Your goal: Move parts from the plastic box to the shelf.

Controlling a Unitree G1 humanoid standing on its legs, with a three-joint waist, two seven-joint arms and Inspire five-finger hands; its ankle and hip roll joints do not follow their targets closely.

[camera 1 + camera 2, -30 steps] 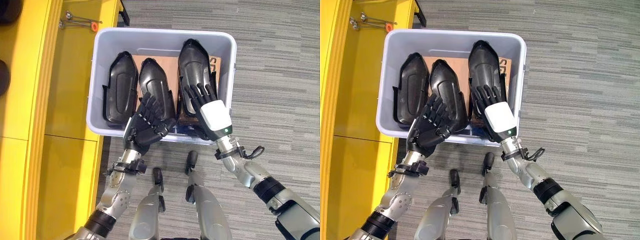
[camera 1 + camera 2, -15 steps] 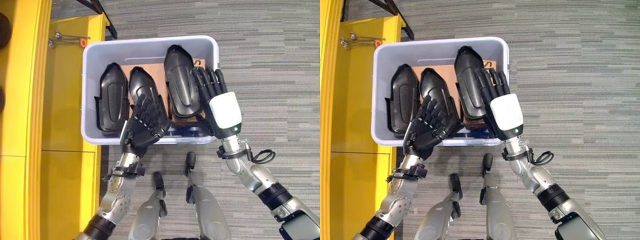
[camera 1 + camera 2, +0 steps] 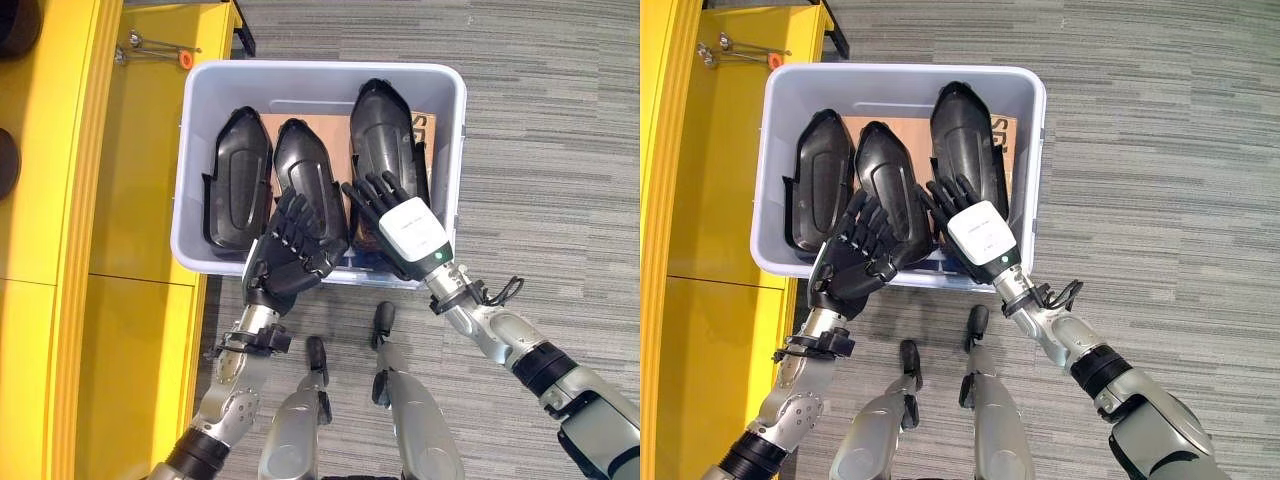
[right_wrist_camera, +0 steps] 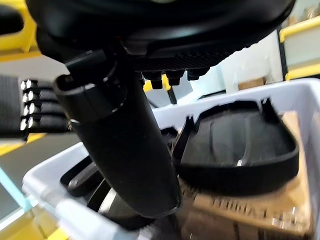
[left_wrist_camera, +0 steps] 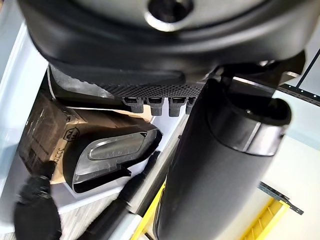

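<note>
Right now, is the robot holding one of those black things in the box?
Not that I can see. Both the left hand and right hand hover with spread fingers over the black parts in the plastic box, gripping nothing.

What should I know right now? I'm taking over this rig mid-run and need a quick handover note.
Left hand: open, fingers spread over the middle part in the plastic box.
Right hand: open, fingers above the near end of the right part.
Third part lies at the box's left.
Yellow shelf stands beside the box.
Done: nothing lifted.
Left: grasp and move all three.
</note>
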